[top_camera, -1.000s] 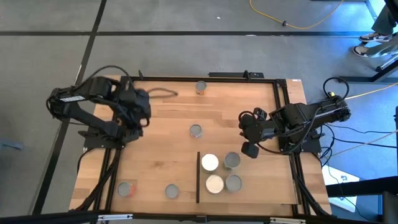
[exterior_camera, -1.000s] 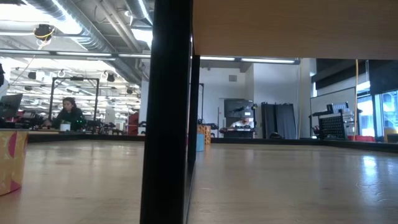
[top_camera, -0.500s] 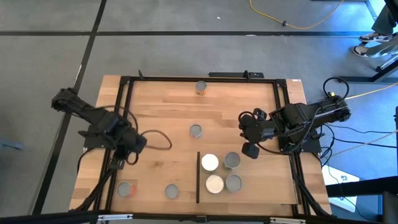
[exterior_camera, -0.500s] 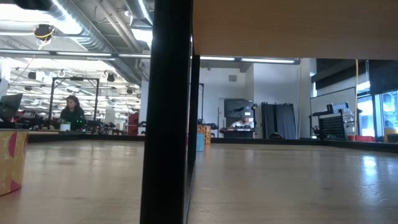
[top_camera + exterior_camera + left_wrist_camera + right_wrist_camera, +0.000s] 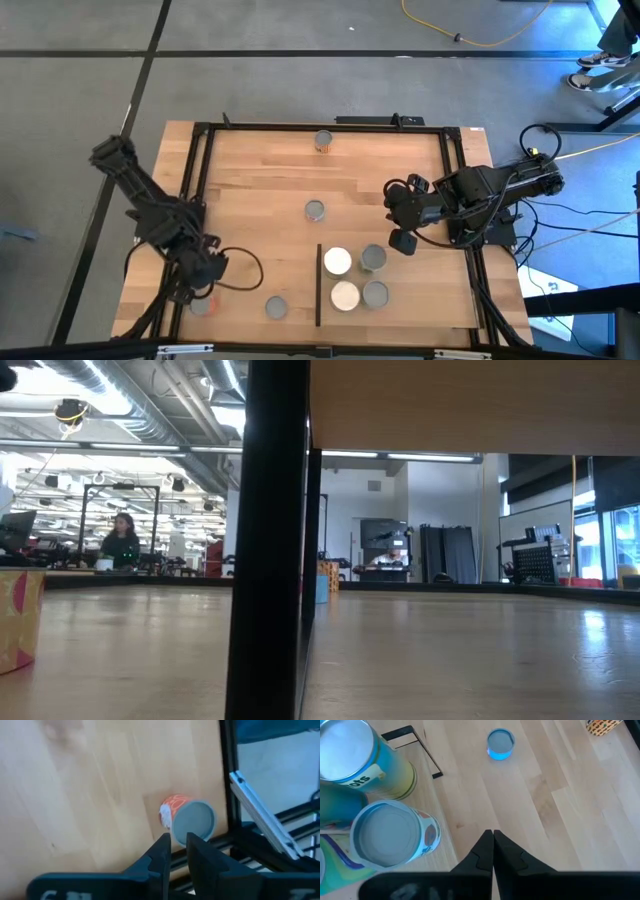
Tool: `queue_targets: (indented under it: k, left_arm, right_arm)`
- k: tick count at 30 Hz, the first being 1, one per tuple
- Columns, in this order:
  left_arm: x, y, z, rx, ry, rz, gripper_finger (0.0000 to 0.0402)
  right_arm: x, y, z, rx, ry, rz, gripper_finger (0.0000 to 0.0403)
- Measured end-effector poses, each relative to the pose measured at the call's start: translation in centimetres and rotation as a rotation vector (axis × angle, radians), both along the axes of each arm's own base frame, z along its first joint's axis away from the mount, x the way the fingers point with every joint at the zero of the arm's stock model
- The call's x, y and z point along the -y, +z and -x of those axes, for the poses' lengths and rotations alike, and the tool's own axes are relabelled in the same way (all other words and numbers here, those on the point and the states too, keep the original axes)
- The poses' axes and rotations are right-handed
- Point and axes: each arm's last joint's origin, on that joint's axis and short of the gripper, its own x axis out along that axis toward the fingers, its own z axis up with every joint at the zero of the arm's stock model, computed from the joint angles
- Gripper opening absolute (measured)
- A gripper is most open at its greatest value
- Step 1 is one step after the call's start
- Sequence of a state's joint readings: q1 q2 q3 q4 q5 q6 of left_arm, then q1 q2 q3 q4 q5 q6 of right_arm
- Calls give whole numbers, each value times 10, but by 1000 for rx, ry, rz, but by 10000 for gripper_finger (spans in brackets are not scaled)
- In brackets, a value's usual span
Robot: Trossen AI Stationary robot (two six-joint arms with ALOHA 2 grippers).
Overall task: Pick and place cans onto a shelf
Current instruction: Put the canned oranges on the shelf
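Observation:
An orange-sided can with a grey top stands on its base near the table's near left corner; it also shows in the high view. My left gripper hangs just above it, fingers a narrow gap apart, touching nothing. The shelf lies at the near middle with its dark strip on the left. Several cans stand on the shelf, two white-topped and two grey-topped. My right gripper is shut and empty just beyond the shelf's far right part.
Loose cans stand at the far edge, mid-table and near edge. The black table frame runs close beside the orange can. In the low view a dark post stands close and a labelled can at left.
My left arm has swung from the table's far left part toward the near edge and down, ending over the orange can near the near left corner. The cans have stayed put.

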State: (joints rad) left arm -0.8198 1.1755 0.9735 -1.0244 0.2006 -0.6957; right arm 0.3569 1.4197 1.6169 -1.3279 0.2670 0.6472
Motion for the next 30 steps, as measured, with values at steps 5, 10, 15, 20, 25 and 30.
queue_targets:
  k: [5, 10, 15, 20, 25, 30]
  left_arm:
    - [11, -15, 11, 21, 4, -8, 55]
    - [20, -33, 20, 57, -29, -4, 52]
    - [18, -50, 27, 69, 24, -62, 51]
    - [18, -59, 28, 56, 71, -43, 51]
    - [26, -59, 31, 99, 19, 4, 51]
    - [27, -63, 38, 93, 41, -14, 51]
  right_arm:
    - [0, 0, -1, 9, -1, -3, 6]
    - [-1, 1, -1, 16, -1, -6, 6]
    - [-1, 1, -2, 24, -1, -9, 6]
    - [-1, 1, -2, 25, -2, -9, 6]
    - [-1, 1, -2, 25, -2, -9, 6]
    - [-1, 1, -2, 25, -2, -8, 6]
